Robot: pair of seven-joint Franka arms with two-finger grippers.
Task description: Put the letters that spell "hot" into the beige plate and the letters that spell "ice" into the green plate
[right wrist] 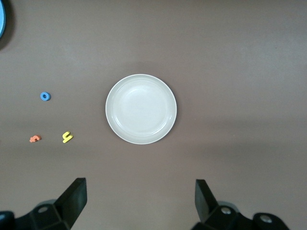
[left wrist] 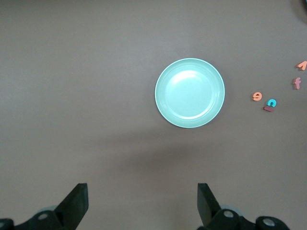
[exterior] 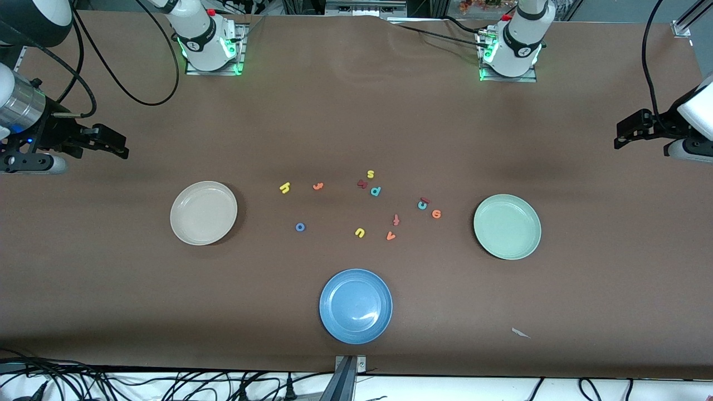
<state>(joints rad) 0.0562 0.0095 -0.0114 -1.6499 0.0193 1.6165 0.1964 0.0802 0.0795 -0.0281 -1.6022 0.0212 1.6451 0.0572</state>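
The beige plate point(exterior: 203, 213) point(right wrist: 141, 109) lies bare toward the right arm's end, and the green plate point(exterior: 507, 226) point(left wrist: 189, 93) lies bare toward the left arm's end. Between them are the yellow h point(exterior: 285, 187) point(right wrist: 67, 137), orange t point(exterior: 317, 186) point(right wrist: 34, 139) and blue o point(exterior: 299, 226) point(right wrist: 45, 96). Clustered beside the green plate are the dark red i point(exterior: 425, 200) point(left wrist: 268, 109), teal c point(exterior: 422, 205) point(left wrist: 272, 102) and orange e point(exterior: 436, 214) point(left wrist: 257, 96). My right gripper point(exterior: 121, 148) point(right wrist: 140, 191) hangs open over bare table by the beige plate. My left gripper point(exterior: 619, 139) point(left wrist: 142, 191) hangs open over bare table by the green plate.
A blue plate point(exterior: 355, 306) sits nearest the front camera. Other letters lie mid-table: yellow s point(exterior: 370, 174), a dark red letter point(exterior: 362, 183), teal p point(exterior: 375, 191), yellow u point(exterior: 359, 233), orange v point(exterior: 390, 236), reddish f point(exterior: 396, 220). A paper scrap point(exterior: 521, 333) lies near the front edge.
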